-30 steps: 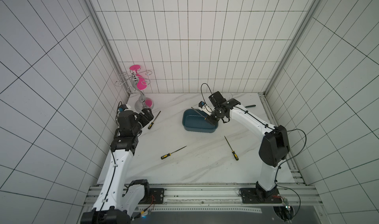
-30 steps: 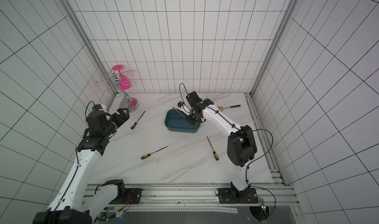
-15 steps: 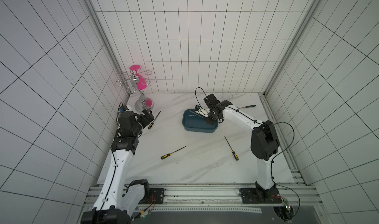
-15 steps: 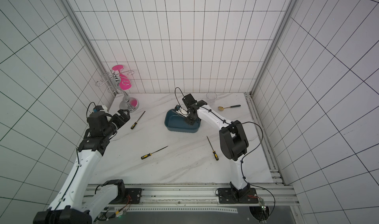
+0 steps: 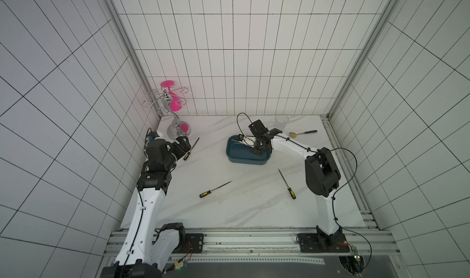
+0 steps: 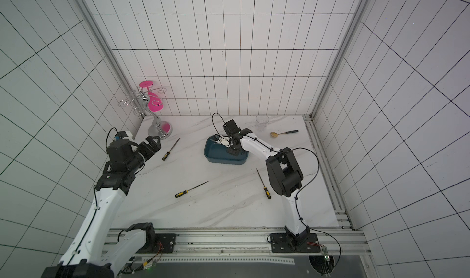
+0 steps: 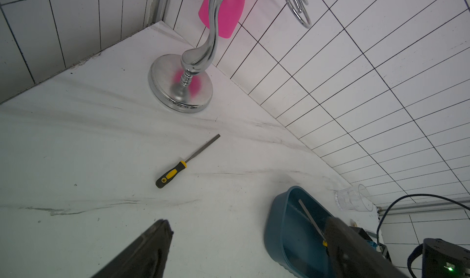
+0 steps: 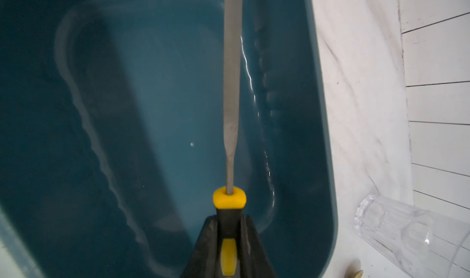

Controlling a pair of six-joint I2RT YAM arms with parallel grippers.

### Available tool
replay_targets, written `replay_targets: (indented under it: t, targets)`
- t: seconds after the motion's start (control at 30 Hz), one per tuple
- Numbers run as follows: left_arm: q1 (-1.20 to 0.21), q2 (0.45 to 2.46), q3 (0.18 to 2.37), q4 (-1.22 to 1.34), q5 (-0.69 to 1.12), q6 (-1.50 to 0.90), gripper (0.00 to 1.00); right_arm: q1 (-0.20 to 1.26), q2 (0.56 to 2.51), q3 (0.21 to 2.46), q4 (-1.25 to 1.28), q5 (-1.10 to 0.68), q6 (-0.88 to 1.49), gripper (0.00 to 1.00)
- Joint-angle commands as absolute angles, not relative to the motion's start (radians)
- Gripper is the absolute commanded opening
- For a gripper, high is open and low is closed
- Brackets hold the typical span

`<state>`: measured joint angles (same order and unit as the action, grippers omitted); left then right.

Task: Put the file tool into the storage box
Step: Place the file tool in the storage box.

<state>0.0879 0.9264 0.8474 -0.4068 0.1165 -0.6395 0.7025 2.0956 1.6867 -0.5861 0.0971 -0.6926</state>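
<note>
Hard to see first: in the right wrist view the tip of the held file (image 8: 232,86) runs off the frame edge, so I can't tell if it touches the floor of the storage box (image 8: 324,111). In both top views my own wrist covers the handle & fingertips. Left wrist view cuts off part of the box, and one of my left fingers (image 7: 356,253) hides the handle there; only a length of blade shows, inside the box walls.

Pose: right arm reaches fwd from its base, elbow bent, wrist tipped down over the box. My right gripper (image 8: 229,220) is just starting to open around the black & yellow handle, blade pointing away along the box interior. Glass cup (image 8: 396,233) stands just beside the box.

Left arm is folded up at the left side of the table (image 5: 254,208). My left gripper (image 7: 246,222) has jaws wide apart w/ nothing btwn them, facing a second file (image 7: 187,161) that lies flat near the chrome stand (image 7: 181,88). Two more files (image 5: 215,189) (image 5: 286,184) lie well apart from the box
</note>
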Motion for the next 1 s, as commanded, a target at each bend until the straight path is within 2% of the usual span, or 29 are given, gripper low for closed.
replay_targets:
  t: [0.0,0.07,0.17,0.2,0.23,0.27,0.37,0.63,0.87,0.97]
  targets:
    - [0.092,0.907,0.841,-0.416,0.111,-0.617,0.98,0.71,2.131,1.684,-0.567,0.155,-0.705,0.25]
    - [0.092,0.908,0.843,-0.417,0.109,-0.615,0.98,0.709,2.139,1.689,-0.548,0.181,-0.69,0.45]
    - [0.092,0.905,0.844,-0.419,0.112,-0.62,0.98,0.709,2.144,1.696,-0.533,0.21,-0.678,0.57]
    - [0.092,0.903,0.844,-0.419,0.113,-0.623,0.98,0.709,2.135,1.695,-0.525,0.209,-0.671,0.66]
    - [0.092,0.901,0.844,-0.419,0.115,-0.625,0.98,0.709,2.126,1.694,-0.52,0.209,-0.664,0.93]
    - [0.093,0.899,0.844,-0.417,0.116,-0.626,0.98,0.707,2.11,1.691,-0.512,0.207,-0.655,0.96]
    - [0.092,0.9,0.847,-0.419,0.117,-0.626,0.98,0.699,2.046,1.684,-0.485,0.19,-0.612,1.0]
    - [0.091,0.907,0.859,-0.427,0.165,-0.632,0.98,0.653,1.785,1.585,-0.391,0.126,-0.442,0.99]
    - [0.081,0.907,0.839,-0.448,0.19,-0.611,0.98,0.582,1.568,1.516,-0.474,0.092,-0.186,0.99]
    - [0.081,0.909,0.793,-0.42,0.183,-0.614,0.98,0.546,1.46,1.421,-0.501,0.083,-0.051,0.99]
